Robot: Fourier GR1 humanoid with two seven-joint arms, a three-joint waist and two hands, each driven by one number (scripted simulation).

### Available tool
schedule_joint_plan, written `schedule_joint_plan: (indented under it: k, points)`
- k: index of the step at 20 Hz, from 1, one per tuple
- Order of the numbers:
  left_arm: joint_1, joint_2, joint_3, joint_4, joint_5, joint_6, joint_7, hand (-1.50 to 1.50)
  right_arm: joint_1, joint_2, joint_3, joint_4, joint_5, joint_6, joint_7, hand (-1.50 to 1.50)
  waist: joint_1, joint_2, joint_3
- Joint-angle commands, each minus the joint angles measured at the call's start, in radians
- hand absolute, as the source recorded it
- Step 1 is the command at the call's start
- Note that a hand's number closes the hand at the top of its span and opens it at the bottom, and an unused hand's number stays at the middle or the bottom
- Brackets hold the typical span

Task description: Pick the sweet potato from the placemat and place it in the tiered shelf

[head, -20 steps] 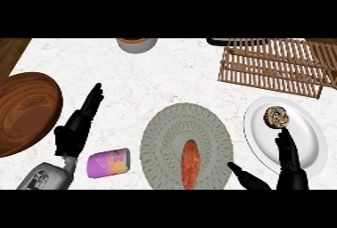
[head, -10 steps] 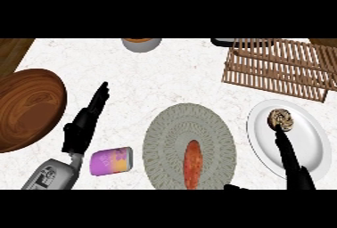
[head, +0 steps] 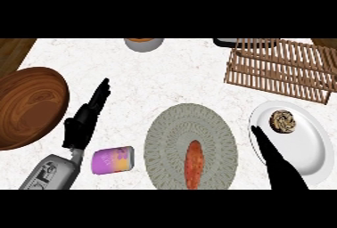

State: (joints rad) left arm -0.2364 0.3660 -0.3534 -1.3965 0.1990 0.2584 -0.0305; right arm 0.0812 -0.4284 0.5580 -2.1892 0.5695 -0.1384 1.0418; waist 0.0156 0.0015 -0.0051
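Head view: the right hand (head: 273, 156) has shifted slightly to the left over the white plate (head: 309, 147), fingers straight and released, holding nothing. The sweet potato (head: 193, 164) stays untouched on the placemat (head: 191, 129) (near edge of the table), well apart from the shelf (head: 280, 69) at the far right corner. The left hand (head: 85, 118) rests open, so the grasp seems not yet begun.
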Motion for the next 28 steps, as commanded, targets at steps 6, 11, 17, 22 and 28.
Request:
schedule_joint_plan:
  k: [6, 11, 17, 22, 28]
  points:
    - [-0.021, -0.06, 0.007, 0.055, -0.047, 0.014, 0.001, 0.0, -0.188, 0.178, 0.114, -0.056, 0.131, 0.213, 0.382, -1.5, -0.021, -0.003, 0.003]
    - [0.033, -0.011, 0.044, -0.032, -0.018, -0.041, 0.008, 0.0, -0.234, 0.308, 0.14, 0.065, 0.234, 0.208, 0.373, -1.5, -0.012, -0.004, 0.004]
    - [-0.01, -0.06, 0.05, 0.059, -0.066, -0.012, -0.002, 0.0, -0.229, 0.392, 0.113, 0.073, 0.291, 0.281, 0.379, -1.5, -0.022, -0.002, 0.004]
    - [0.012, -0.05, 0.061, -0.032, -0.061, -0.028, 0.049, 0.0, -0.18, 0.425, 0.135, 0.12, 0.344, 0.278, 0.321, -1.5, -0.015, -0.004, 0.005]
    - [0.052, -0.078, 0.057, -0.016, -0.085, -0.027, 0.004, 0.0, -0.246, 0.427, 0.139, 0.169, 0.329, 0.231, 0.384, -1.5, -0.012, -0.002, 0.004]
